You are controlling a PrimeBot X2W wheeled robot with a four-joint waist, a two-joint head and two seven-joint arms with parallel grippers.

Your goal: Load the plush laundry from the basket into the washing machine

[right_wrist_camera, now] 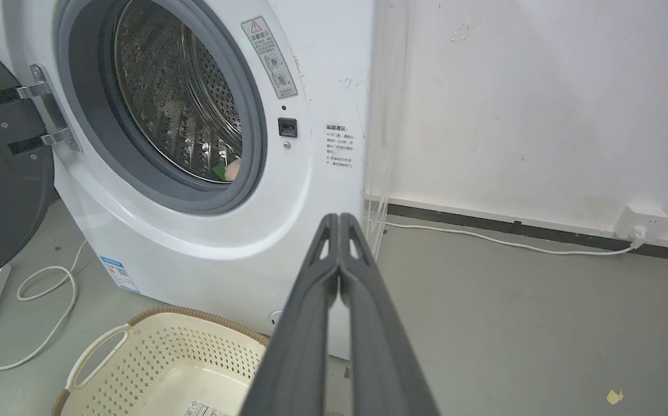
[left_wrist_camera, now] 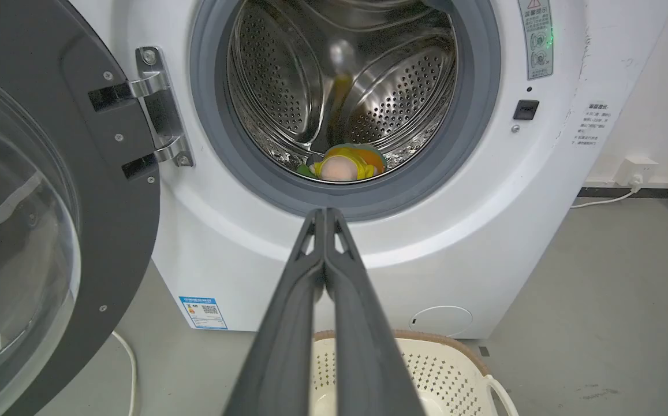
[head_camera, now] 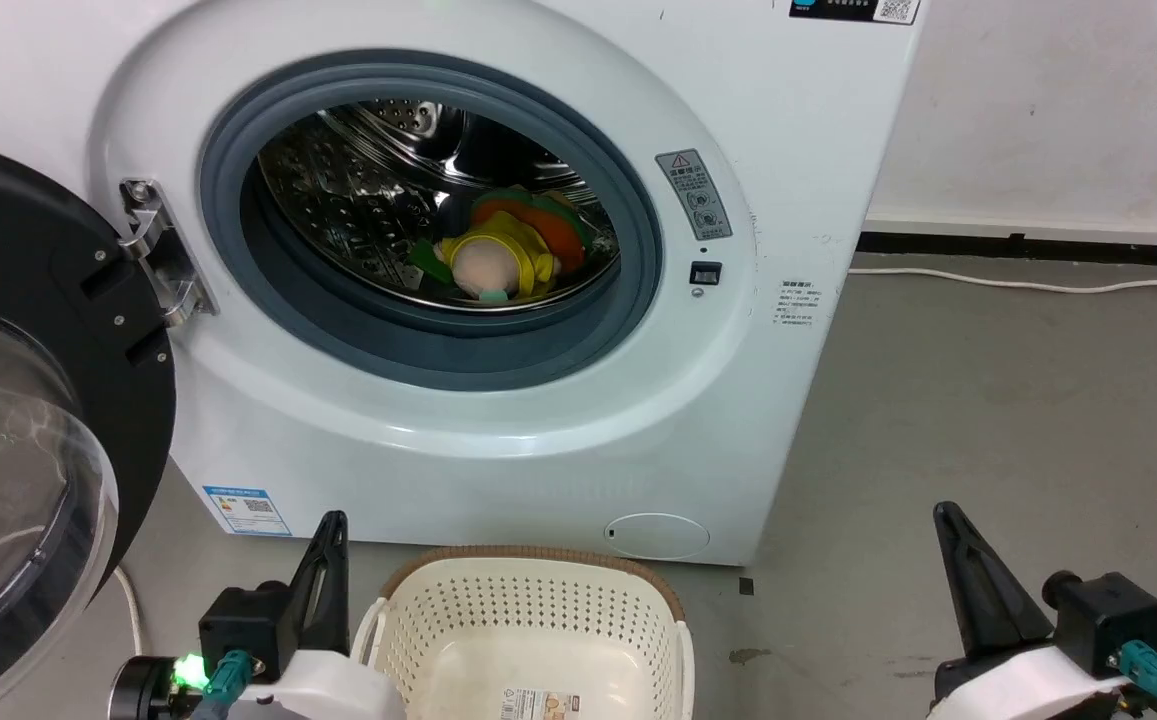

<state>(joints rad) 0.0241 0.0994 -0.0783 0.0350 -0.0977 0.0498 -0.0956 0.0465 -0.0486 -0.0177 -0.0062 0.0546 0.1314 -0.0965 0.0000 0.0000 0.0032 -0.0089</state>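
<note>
Yellow plush toy with round peach face (head_camera: 493, 262) lies low at the near edge of the shiny perforated steel drum (head_camera: 358, 190). Orange burger-shaped plush with green layers (head_camera: 553, 228) touches it just behind. Both are inside the large white front-loading washing machine (head_camera: 498, 440). Black-framed round door with clear window (head_camera: 38, 400) hangs wide open on the left, so the opening is unobstructed. Cream perforated plastic basket with brown rim (head_camera: 538, 553) sits on the floor near the washer, its bottom sticker (head_camera: 538, 703) exposed. Load looks done. Left gripper (left_wrist_camera: 325, 215) and right gripper (right_wrist_camera: 339, 218) have their fingers pressed together on nothing. They sit low either side of the basket, probably a rest pose.
</note>
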